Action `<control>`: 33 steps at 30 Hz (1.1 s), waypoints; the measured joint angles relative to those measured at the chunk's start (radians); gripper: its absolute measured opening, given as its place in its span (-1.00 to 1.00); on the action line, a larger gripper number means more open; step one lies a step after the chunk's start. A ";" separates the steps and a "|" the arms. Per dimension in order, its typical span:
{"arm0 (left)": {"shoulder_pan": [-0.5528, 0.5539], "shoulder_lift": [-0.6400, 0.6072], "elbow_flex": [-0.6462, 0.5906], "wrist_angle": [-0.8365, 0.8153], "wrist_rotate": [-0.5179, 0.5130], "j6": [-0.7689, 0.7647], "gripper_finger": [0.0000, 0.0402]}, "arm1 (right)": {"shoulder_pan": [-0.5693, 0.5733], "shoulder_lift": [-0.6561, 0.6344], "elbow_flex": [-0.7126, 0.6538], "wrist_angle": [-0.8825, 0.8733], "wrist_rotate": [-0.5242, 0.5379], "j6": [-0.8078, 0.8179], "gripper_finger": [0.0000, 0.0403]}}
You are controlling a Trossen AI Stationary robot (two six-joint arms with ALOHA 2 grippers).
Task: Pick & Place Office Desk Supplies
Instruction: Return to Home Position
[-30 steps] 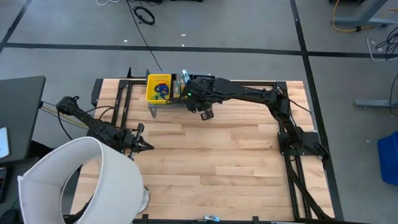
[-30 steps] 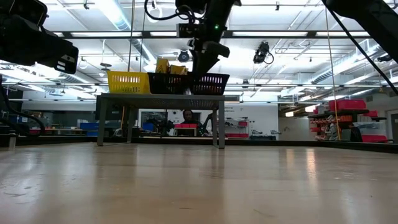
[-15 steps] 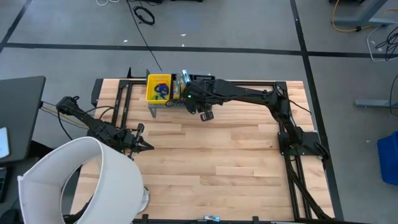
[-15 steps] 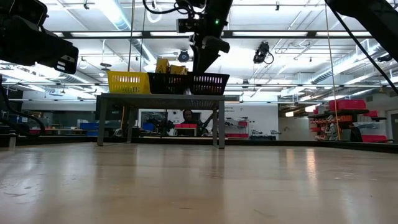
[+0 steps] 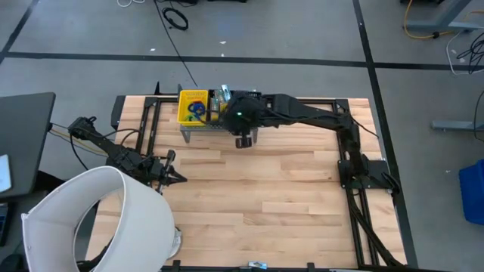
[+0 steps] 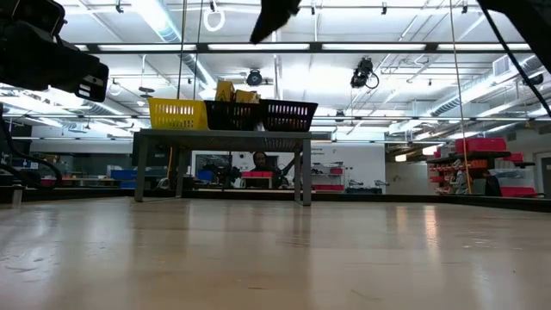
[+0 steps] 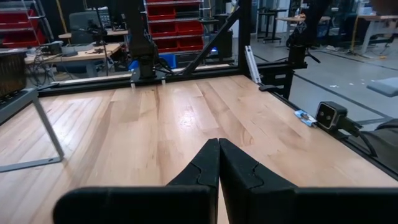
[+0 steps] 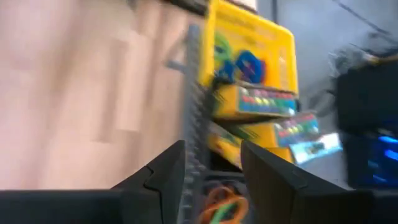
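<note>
Around: big white cylinder [image 5: 113, 219] on near-left corner of table [image 5: 265, 196], close to L arm; dark screen [image 5: 23, 128] off the table's left edge; small camera [image 7: 329, 115] on a table edge; person [image 6: 258, 160] far back in the room, seen under the shelf in low view
Shelf: grey metal shelf [image 6: 219, 134] at far edge of table, left of middle; yellow bin [image 5: 193, 106] at its left end, black bins [image 6: 288, 114] in a row beside it
In the way: R arm lies over the black bins in high view and hides most of them
R arm: stretched from its base at table's right side across to the shelf; right gripper [image 5: 243, 140] just in front of shelf, up above bin level; jaws apart, nothing between them; wrist view looks down on the bins
L arm: folded low at table's left side; left gripper [image 5: 178, 178] over bare wood near the cylinder; fingers pressed together, nothing held
Supplies: crayon boxes [image 8: 258, 99], yellow w/ green, in black bin next to yellow bin, tops over the rim; blue loops [image 8: 249, 65] in yellow bin; orange & green loops [image 8: 217, 202] in a black bin; pale packet [image 8: 314, 146] past the boxes, too blurred to place
</note>
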 joint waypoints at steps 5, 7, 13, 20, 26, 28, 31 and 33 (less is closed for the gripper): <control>0.000 0.000 0.000 0.007 0.027 0.002 -0.96 | 0.032 -0.064 0.000 0.055 -0.173 0.083 -0.18; 0.000 0.000 0.000 0.010 0.028 0.003 -0.96 | 0.048 -0.091 -0.001 0.068 -0.234 0.119 -0.18; 0.000 -0.001 0.000 0.050 0.038 0.005 -0.96 | 0.127 -0.194 -0.005 0.124 -0.501 0.098 -0.18; 0.000 -0.001 0.000 0.068 0.074 0.009 -0.96 | 0.241 -0.367 -0.298 0.498 -0.782 0.080 -0.18; 0.000 -0.001 0.000 0.069 0.075 0.008 -0.96 | 0.297 -0.449 -0.899 1.153 -0.704 0.242 -0.18; 0.000 -0.001 0.000 0.072 0.074 0.008 -0.96 | 0.301 -0.479 -1.045 1.290 -0.675 0.252 -0.18; 0.000 -0.001 0.000 0.083 0.073 0.008 -0.96 | 0.298 -0.536 -1.213 1.389 -0.644 0.306 -0.18; 0.000 -0.001 0.000 0.091 0.072 0.009 -0.96 | 0.293 -0.592 -1.314 1.430 -0.645 0.331 -0.18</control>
